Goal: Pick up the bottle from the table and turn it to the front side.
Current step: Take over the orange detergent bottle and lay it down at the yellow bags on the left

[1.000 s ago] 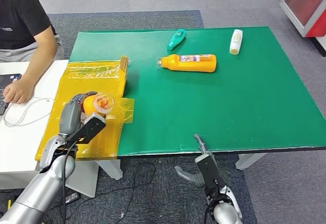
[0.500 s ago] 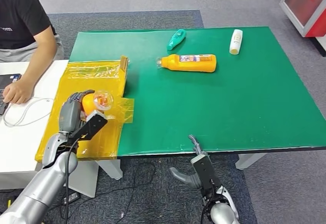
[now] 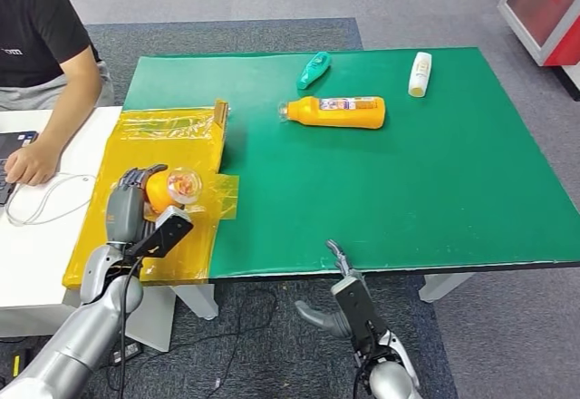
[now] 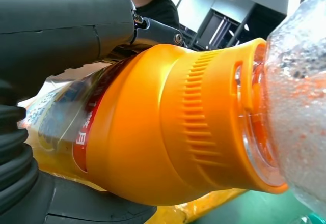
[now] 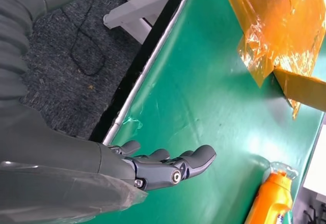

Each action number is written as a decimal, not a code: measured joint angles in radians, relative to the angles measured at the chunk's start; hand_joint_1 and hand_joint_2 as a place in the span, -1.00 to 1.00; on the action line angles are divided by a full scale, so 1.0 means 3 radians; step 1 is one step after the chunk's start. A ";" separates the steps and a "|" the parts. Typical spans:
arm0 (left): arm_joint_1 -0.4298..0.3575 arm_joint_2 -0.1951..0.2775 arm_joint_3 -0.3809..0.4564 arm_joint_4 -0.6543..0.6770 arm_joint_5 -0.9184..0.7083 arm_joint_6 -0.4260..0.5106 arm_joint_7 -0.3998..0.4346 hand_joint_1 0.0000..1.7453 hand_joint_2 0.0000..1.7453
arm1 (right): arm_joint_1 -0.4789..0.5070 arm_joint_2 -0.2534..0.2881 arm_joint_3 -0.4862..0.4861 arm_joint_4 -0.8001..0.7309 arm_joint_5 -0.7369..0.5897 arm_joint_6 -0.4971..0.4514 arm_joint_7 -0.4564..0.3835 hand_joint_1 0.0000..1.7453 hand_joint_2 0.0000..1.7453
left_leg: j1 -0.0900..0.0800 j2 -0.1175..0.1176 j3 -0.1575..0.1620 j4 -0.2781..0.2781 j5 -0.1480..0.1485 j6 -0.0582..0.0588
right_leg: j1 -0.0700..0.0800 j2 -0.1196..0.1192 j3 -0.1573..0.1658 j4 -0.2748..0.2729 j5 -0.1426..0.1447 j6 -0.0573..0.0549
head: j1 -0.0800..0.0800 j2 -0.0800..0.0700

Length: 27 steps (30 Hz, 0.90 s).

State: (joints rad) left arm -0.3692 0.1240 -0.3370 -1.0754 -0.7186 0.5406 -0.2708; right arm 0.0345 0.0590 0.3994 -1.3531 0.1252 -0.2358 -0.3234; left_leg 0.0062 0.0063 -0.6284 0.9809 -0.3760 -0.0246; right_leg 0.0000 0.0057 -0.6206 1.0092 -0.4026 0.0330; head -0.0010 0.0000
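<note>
My left hand [image 3: 127, 204] grips an orange bottle [image 3: 168, 186] with a clear cap, holding it over the yellow film sheet [image 3: 157, 136] at the table's left end. In the left wrist view the bottle [image 4: 154, 127] lies between my thumb and fingers, its cap pointing away from the wrist. A second orange bottle [image 3: 338, 111] lies on its side on the green table [image 3: 410, 190], far from both hands. My right hand [image 3: 338, 304] hangs open just off the table's near edge, fingers [image 5: 165, 165] stretched out and holding nothing.
A teal bottle [image 3: 314, 70] and a white bottle [image 3: 420, 73] lie near the far edge. A person [image 3: 41, 36] sits at the white desk on the left, one hand on a laptop. The lying orange bottle [image 5: 271, 203] also appears in the right wrist view.
My left hand has drawn slightly back toward me with the bottle still in it. My right hand has drifted left, staying open.
</note>
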 joint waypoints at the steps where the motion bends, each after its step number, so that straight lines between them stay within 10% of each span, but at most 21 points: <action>1: 0.0000 -0.0002 0.0002 0.0012 -0.0019 0.0031 0.0003 1.00 1.00 | 0.0000 -0.0002 0.0003 0.0000 0.0004 -0.0010 -0.0001 -1.00 1.00 | 0.0000 0.0000 0.0000 0.0000 0.0000 0.0000 | 0.0000 0.0000 0.0000 0.0000 0.0000 0.0000 | 0.0000 0.0000; 27: -0.0082 -0.0155 0.0216 0.0473 0.0219 0.0460 -0.0574 1.00 1.00 | -0.0091 -0.0031 0.0184 0.0097 0.0023 -0.0014 -0.0065 -1.00 1.00 | 0.0000 0.0000 -0.0001 0.0000 0.0000 0.0000 | 0.0000 0.0000 -0.0002 0.0000 0.0000 0.0000 | 0.0000 0.0000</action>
State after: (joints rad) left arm -0.3938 0.0773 -0.2723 -0.9334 -0.6529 0.6786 -0.4430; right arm 0.0073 0.0497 0.4546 -1.3239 0.1320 -0.2399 -0.3430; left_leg 0.0062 0.0063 -0.6285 0.9809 -0.3760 -0.0246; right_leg 0.0000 0.0058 -0.6211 1.0092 -0.4026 0.0330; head -0.0010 0.0000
